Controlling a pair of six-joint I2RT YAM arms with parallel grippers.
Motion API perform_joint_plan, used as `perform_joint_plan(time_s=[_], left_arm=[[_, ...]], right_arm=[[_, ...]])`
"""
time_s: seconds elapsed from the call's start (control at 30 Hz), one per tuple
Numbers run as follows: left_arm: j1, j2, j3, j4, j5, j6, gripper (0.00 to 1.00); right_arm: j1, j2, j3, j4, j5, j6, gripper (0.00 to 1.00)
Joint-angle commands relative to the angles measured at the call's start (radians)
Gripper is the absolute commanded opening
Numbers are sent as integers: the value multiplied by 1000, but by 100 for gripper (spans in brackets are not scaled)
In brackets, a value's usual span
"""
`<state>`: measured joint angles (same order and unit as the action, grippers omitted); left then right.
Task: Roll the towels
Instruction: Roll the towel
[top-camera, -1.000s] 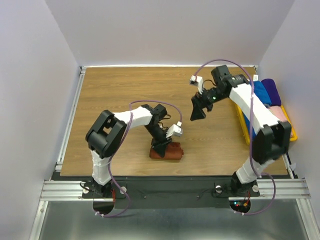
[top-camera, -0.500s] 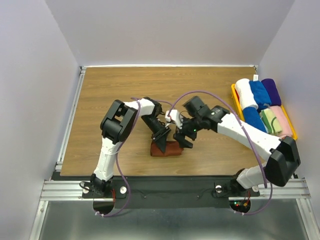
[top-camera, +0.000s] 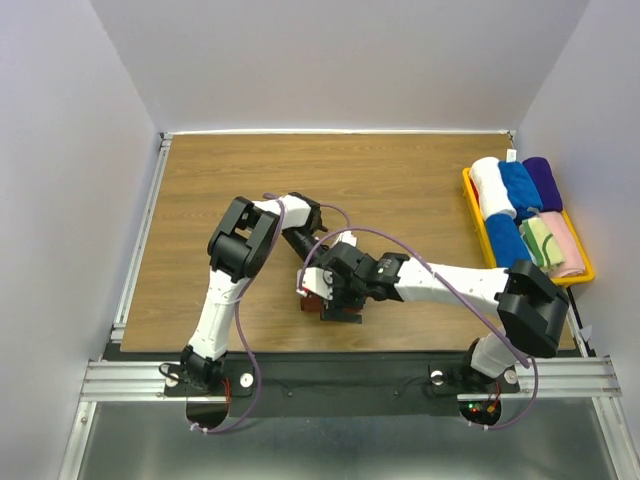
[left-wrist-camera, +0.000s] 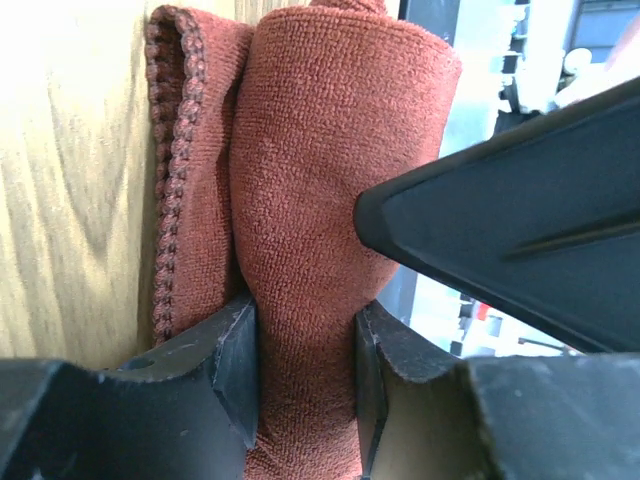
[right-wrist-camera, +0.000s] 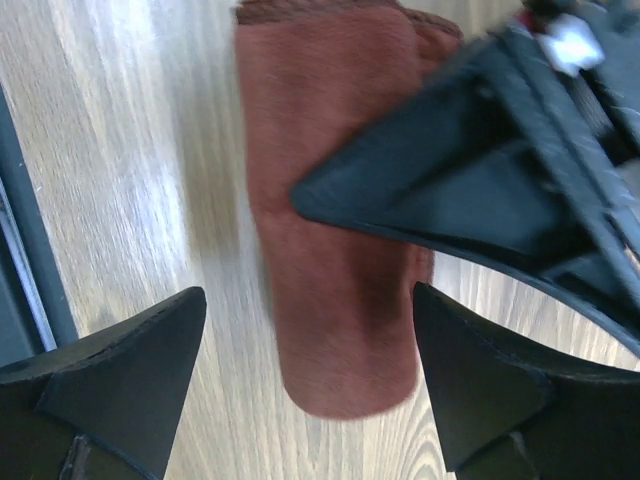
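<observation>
The rust-brown towel (top-camera: 312, 301) lies rolled on the wooden table near the front, mostly covered by both grippers. My left gripper (left-wrist-camera: 305, 370) is shut on one end of the roll (left-wrist-camera: 320, 180), pinching the cloth between its pads. My right gripper (right-wrist-camera: 310, 350) hangs open just above the other end of the roll (right-wrist-camera: 335, 300), one finger on each side and neither touching it. In the top view the right gripper (top-camera: 338, 303) overlaps the left gripper (top-camera: 318, 282). The cream towel with green patches (top-camera: 540, 238) lies rolled in the tray.
A yellow tray (top-camera: 586, 268) at the right edge of the table holds white (top-camera: 490, 185), blue (top-camera: 520, 185), purple (top-camera: 545, 180) and pink (top-camera: 565, 245) rolled towels. A metal rail runs along the table's near edge, under the arm bases.
My right arm has swung from over the middle of the table down and left onto the rust-brown towel, jaws still open. The left gripper has kept its hold on the towel.
</observation>
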<state>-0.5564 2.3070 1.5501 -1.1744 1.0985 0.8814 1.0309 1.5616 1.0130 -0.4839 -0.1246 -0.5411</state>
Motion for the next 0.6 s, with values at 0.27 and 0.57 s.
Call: perform_joint_plan(time_s=[0.27, 0.57], left_arm=[[18, 69, 19, 61, -92, 113, 37], [65, -60, -8, 71, -63, 169, 65]], right_arm=[[92, 47, -83, 197, 207, -72, 82], [80, 31, -128, 196, 131, -25, 21]])
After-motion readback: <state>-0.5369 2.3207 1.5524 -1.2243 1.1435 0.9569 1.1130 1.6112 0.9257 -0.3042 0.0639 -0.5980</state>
